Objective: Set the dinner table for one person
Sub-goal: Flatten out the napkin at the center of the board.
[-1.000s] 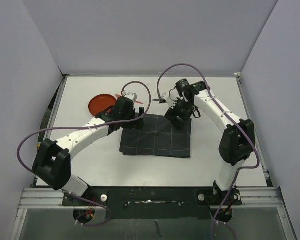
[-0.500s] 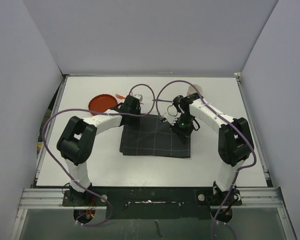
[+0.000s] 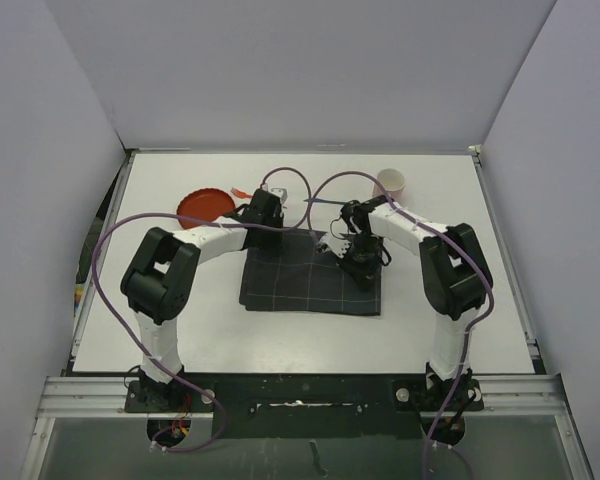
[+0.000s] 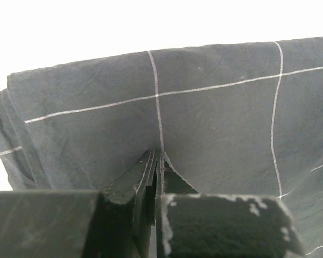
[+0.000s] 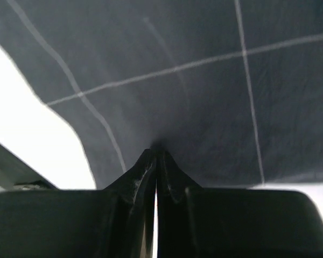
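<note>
- Counting from the left edge of the overhead view: one red plate (image 3: pixel 202 207) lies flat on the dinner table (image 3: pixel 180 330), near the far left corner and apart from everything else.
- Just right of the plate sits one small orange item (image 3: pixel 239 190), too small to identify; it may be a utensil.
- One left gripper (image 4: pixel 156 156) is down on the far left edge of the mat, its fingers pressed together with a pucker of dark fabric pinched between the tips.
- One cloth mat (image 3: pixel 300 280), dark with thin pale grid lines, lies at the middle of the table, slightly rumpled along its left side.
- One right gripper (image 5: pixel 155 152) meets the mat close to its near right corner, jaws likewise closed on a small tent of the cloth.
- One pale paper cup (image 3: pixel 391 183) stands upright behind the right arm, well clear of the mat.
- Two white-and-black arms, each trailing a purple cable (image 3: pixel 110 250), reach in from the near edge.
- The dinner table is a large flat white top with thin metal edge rails, filling the floor of an enclosure with plain pale lilac walls (image 3: pixel 300 70) on three sides.
</note>
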Action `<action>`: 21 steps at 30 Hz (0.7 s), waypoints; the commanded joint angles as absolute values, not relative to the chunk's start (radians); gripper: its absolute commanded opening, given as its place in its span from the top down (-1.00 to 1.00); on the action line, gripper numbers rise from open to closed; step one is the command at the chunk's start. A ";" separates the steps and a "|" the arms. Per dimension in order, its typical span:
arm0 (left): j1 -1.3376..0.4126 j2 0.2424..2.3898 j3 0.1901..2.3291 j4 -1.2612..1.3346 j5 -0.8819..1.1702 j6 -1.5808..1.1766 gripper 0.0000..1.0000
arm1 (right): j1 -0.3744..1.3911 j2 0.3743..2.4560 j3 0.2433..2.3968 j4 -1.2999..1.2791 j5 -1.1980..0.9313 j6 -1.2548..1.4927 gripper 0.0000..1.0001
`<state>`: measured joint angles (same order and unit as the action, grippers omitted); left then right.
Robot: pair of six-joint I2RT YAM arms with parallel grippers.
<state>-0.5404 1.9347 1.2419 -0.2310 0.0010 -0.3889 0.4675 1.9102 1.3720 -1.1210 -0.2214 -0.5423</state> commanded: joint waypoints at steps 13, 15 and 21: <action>-0.448 1.925 1.332 -0.233 0.000 -0.333 1.00 | 0.472 1.928 1.235 -0.981 -0.195 -0.624 1.00; -0.441 1.924 1.330 -0.234 0.006 -0.324 1.00 | 0.471 1.902 1.194 -0.980 -0.174 -0.630 1.00; -0.433 1.972 1.333 -0.201 0.038 -0.333 1.00 | 0.472 1.841 1.128 -1.001 -0.144 -0.630 1.00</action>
